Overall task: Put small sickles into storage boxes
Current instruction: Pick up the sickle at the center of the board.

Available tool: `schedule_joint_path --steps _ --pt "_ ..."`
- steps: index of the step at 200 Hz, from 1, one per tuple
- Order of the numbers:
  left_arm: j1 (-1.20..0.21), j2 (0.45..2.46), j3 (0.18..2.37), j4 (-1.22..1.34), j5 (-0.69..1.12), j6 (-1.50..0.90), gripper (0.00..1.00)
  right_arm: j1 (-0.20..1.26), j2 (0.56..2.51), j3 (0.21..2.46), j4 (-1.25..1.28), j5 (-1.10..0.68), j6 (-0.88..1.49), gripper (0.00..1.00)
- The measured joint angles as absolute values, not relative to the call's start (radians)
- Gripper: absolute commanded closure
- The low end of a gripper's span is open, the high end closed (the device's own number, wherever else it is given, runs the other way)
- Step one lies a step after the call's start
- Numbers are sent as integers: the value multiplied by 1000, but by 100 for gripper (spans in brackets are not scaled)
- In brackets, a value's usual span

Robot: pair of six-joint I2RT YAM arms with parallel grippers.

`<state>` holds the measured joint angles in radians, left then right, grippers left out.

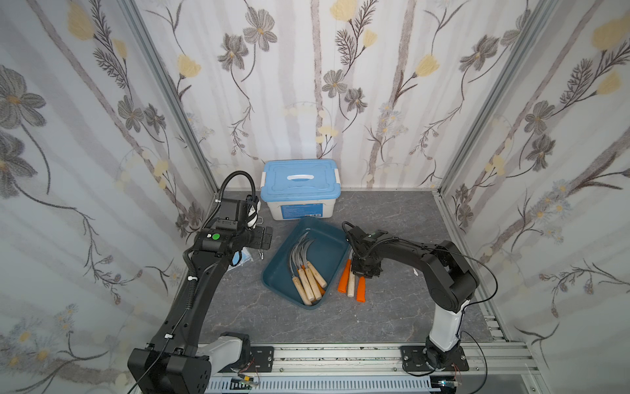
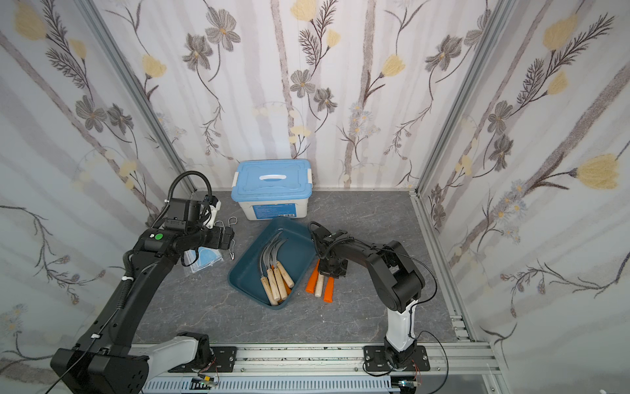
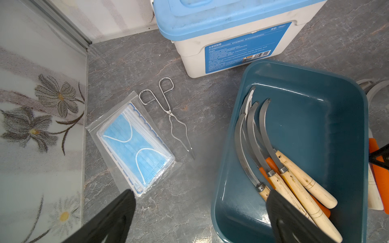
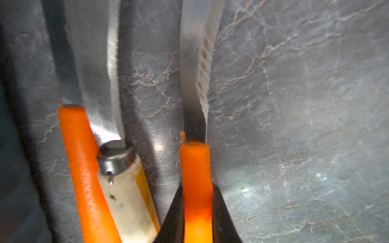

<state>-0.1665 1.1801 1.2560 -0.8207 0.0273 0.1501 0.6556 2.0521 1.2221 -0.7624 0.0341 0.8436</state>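
Though well under way, falls short of done. At left, left gripper [image 3: 201, 191]: spread wide, empty, by the mask bag and tongs. Then teal tray [image 1: 327, 254], holding four wooden-handled sickles [image 1: 308, 276] plus at least one orange handle [image 3: 271, 166] beneath. Just right of it, on the table, three sickles [image 1: 351, 285] to go: orange, wooden, orange. Farthest right, right gripper [image 4: 197, 210], clamped on that last orange handle [image 4: 196, 168].

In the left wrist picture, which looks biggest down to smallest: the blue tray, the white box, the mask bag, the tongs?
1. tray
2. white box, but the picture edge cuts it off, so its place is unsure
3. mask bag
4. tongs
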Motion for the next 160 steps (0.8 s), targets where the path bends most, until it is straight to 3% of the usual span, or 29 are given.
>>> schedule_joint_path --steps 160 --pt "-167 1196 1279 -819 27 151 0 619 1971 1245 -791 44 817 91"
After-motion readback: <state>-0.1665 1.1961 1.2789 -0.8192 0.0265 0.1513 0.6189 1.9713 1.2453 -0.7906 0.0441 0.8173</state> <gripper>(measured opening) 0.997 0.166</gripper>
